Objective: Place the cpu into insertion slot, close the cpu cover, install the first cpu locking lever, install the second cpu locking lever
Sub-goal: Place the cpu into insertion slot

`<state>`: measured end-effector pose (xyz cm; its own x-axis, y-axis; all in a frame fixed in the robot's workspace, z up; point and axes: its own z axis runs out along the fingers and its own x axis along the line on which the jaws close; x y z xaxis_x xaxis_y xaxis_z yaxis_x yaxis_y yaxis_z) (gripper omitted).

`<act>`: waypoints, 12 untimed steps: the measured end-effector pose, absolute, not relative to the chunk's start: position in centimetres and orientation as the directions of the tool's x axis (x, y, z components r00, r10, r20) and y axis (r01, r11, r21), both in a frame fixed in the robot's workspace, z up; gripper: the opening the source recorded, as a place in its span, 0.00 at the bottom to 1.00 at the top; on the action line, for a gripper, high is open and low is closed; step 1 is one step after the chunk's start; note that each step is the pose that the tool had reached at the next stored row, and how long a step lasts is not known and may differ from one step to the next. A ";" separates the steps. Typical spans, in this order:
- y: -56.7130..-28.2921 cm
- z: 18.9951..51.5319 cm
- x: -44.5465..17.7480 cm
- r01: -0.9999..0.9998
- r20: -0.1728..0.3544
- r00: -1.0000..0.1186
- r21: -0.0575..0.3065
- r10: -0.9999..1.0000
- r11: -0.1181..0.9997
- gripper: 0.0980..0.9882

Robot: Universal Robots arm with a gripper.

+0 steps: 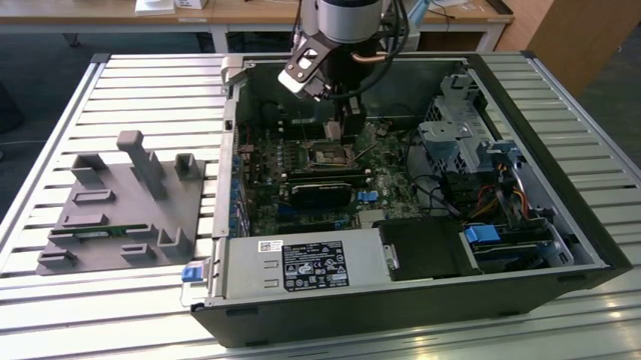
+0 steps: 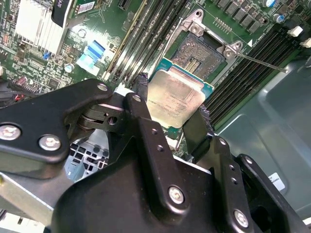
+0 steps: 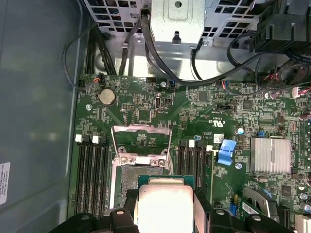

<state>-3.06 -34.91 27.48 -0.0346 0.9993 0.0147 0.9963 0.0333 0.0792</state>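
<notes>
While my gripper (image 2: 173, 103) is clamped on the cpu (image 2: 177, 92), I see the insertion slot (image 2: 203, 51) bare just past the chip's far edge, cpu cover (image 3: 141, 130) swung back beyond it.

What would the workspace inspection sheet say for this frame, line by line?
Surface: slatted metal table carrying an open black computer case.
Job's things: small square silvery chip held over the motherboard, not seated; square silver-rimmed socket bare where it shows; thin silvery cover frame swung open.
Clutter: grey plastic fixture block on the table, at the exterior view's left.
Grippers: black gripper, jaws shut on the chip's edges.
Cables: black cables inside the case, apart from the socket.
Surroundings: wooden desks behind the table.
</notes>
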 end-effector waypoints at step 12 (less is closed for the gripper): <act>-34.9 27.1 -3.1 0.997 0.015 -0.035 0.073 0.999 0.033 0.49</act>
